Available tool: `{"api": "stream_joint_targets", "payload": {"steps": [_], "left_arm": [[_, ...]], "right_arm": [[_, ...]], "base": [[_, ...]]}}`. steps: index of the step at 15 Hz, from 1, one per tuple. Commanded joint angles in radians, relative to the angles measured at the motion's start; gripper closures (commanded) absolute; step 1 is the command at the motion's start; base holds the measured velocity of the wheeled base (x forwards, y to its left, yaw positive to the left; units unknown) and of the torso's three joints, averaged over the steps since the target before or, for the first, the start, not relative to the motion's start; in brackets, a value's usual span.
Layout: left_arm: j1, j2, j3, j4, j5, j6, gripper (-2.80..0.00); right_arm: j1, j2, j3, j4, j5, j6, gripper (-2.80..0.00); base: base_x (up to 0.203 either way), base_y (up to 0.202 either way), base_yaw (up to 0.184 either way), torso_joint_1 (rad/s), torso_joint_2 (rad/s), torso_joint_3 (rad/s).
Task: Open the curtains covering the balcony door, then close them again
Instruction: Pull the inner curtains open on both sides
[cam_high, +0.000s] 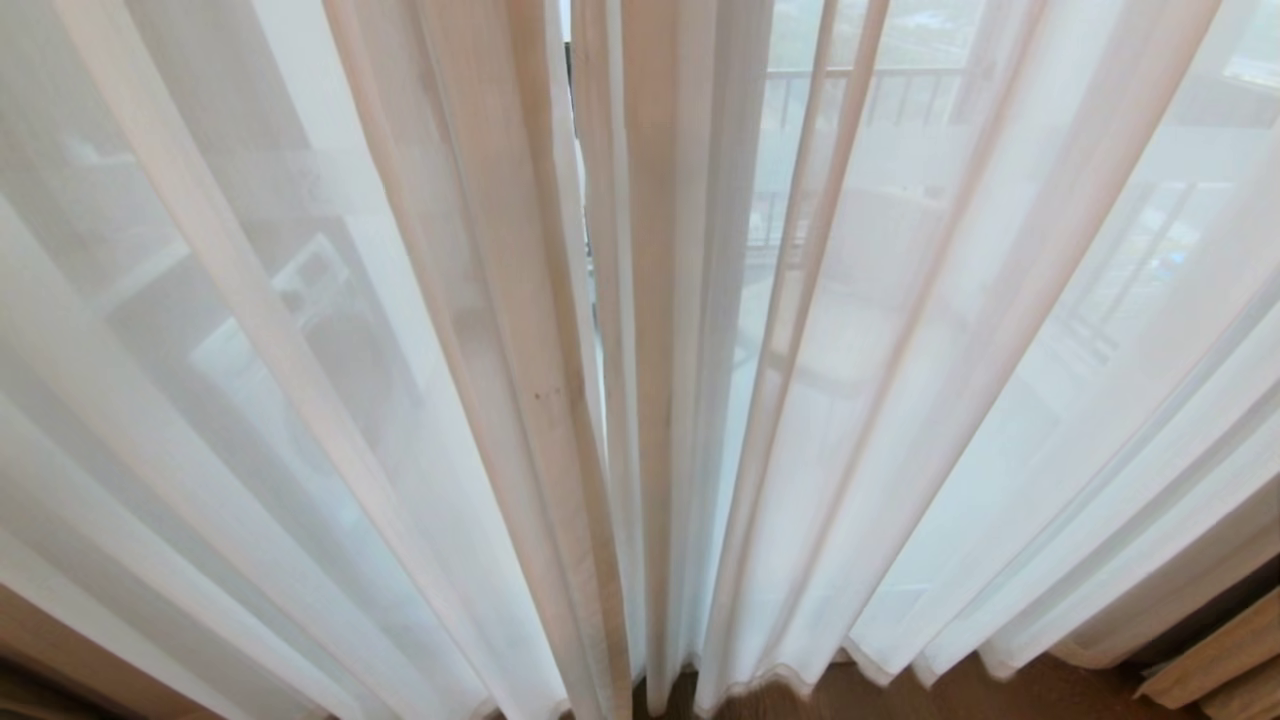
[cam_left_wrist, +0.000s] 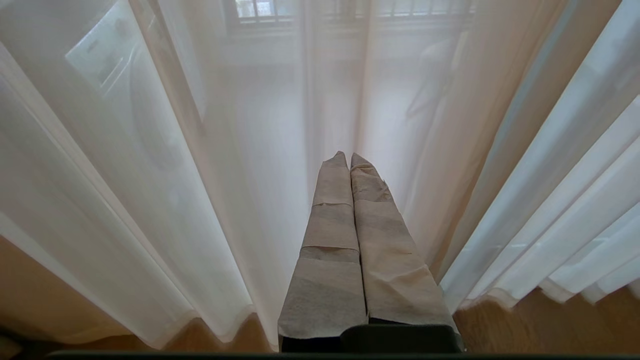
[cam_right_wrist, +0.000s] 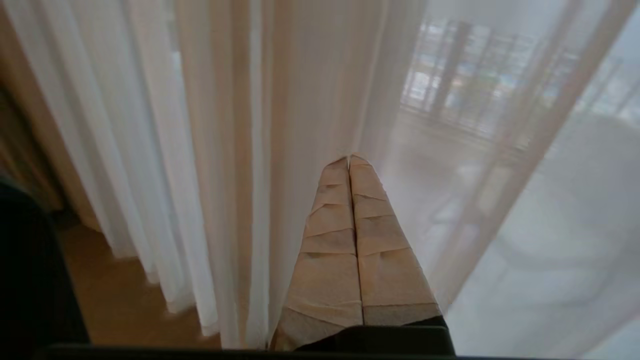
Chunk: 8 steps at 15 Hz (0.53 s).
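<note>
Head view: sheer curtains drawn across door, panels meeting at centre seam.
R pincer: pressed together, empty, tip near a fold.
L pincer: pressed together, empty, facing sheer.
Tip: spread R pincer, pinch seam edge, pull sideways slowly.

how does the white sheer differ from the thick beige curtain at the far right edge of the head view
The white sheer is see-through, with the railing visible behind it; the thick beige curtain is opaque. The sheer spans nearly the whole head view, closed but for a thin gap at the middle; the beige curtain sits bunched at the lower right corner. Both hang in folds down to the wooden floor.
</note>
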Motion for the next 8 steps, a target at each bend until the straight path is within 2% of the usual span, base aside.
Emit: {"api": "stream_joint_targets", "payload": {"steps": [1, 5, 8], "left_arm": [[0.000, 0.000, 0.000, -0.001, 0.000, 0.000, 0.00], [0.000, 0.000, 0.000, -0.001, 0.000, 0.000, 0.00], [-0.001, 0.000, 0.000, -0.001, 0.000, 0.000, 0.00]], "right_arm": [[0.124, 0.199, -0.096, -0.042, 0.008, -0.003, 0.00], [0.186, 0.408, -0.292, -0.063, 0.012, -0.001, 0.00], [0.219, 0.573, -0.431, -0.108, 0.012, 0.056, 0.00]], "base": [[0.000, 0.000, 0.000, 0.000, 0.00, 0.000], [0.000, 0.000, 0.000, 0.000, 0.00, 0.000], [0.000, 0.000, 0.000, 0.000, 0.00, 0.000]]}}
